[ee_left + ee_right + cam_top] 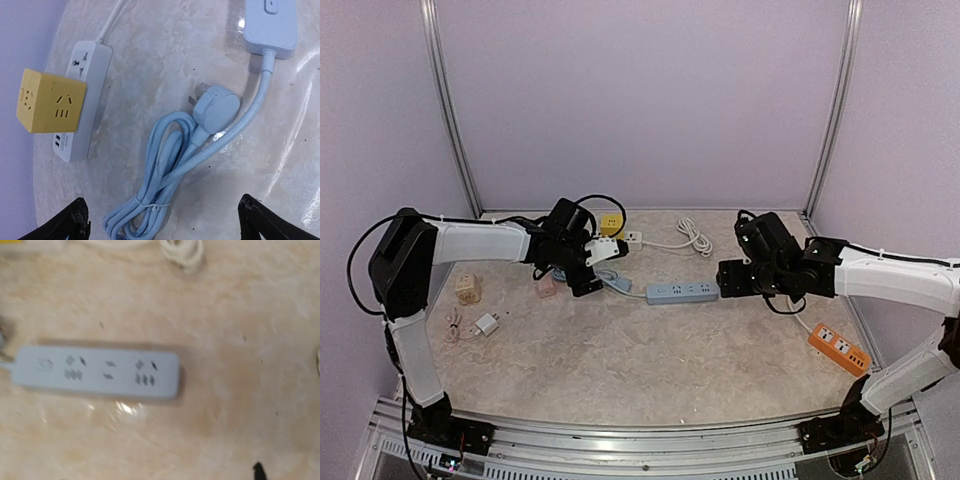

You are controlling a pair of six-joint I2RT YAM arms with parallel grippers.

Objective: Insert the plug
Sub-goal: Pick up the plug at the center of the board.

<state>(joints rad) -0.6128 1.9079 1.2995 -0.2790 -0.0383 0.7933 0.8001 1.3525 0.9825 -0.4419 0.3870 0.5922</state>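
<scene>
Pale lilac walls (640,100) on the left, far and right sides, joined by thin metal corner posts (450,110). Below, a beige marbled table top (650,350), glossy under soft glare. Along the near edge, a metal rail (640,428).

Blue plug (216,107) flat on table (620,370), open from above. Cord coil (160,185) crowds its left. Yellow cube (50,101) on white strip (87,65) walls the far side. Blue strip (682,291) right, sockets uncovered. Near tabletop passable.
</scene>
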